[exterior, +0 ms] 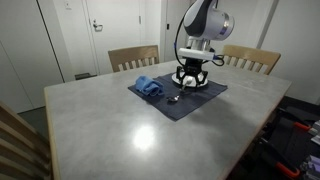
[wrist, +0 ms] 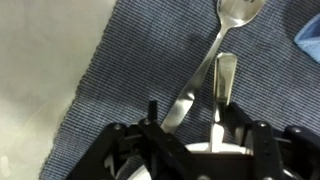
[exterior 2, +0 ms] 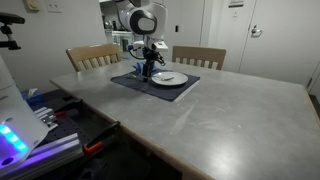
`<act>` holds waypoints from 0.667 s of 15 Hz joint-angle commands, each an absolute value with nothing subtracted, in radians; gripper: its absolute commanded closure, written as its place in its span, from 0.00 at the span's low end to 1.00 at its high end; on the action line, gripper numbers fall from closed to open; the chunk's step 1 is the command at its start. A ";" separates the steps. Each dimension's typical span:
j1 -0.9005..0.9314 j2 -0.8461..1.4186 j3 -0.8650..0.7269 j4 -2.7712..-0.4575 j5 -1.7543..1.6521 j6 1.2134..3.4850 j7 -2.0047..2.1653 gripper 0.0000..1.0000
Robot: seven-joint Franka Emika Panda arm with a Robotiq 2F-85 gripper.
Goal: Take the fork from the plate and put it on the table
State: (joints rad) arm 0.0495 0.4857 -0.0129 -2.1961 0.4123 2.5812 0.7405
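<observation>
One fork (wrist: 226,75) handle points up the wrist view, beside the spoon (wrist: 200,70); gripper (wrist: 185,128) jaws stand apart, empty.

Reaching downward with the arm (exterior: 203,22), upper links folded and wrist vertical, in both exterior views. Hovering low with the gripper (exterior: 190,80), aimed straight down. Entering the wrist view from the bottom edge, holding both fingers (wrist: 151,112) spread apart, jaws parted wide.

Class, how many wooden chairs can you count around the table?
3. One chair and another stand behind the table; a third is at its near corner. More may be hidden.
</observation>
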 commanded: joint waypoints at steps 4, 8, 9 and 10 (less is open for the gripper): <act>0.057 0.509 -0.018 -2.176 0.409 2.599 0.750 0.80; 0.059 0.507 -0.018 -2.179 0.407 2.602 0.750 1.00; 0.061 0.506 -0.019 -2.179 0.405 2.603 0.751 0.99; 0.063 0.504 -0.020 -2.180 0.403 2.603 0.753 0.96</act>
State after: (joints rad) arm 0.0507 0.4857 -0.0129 -2.1959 0.4123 2.5893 0.7408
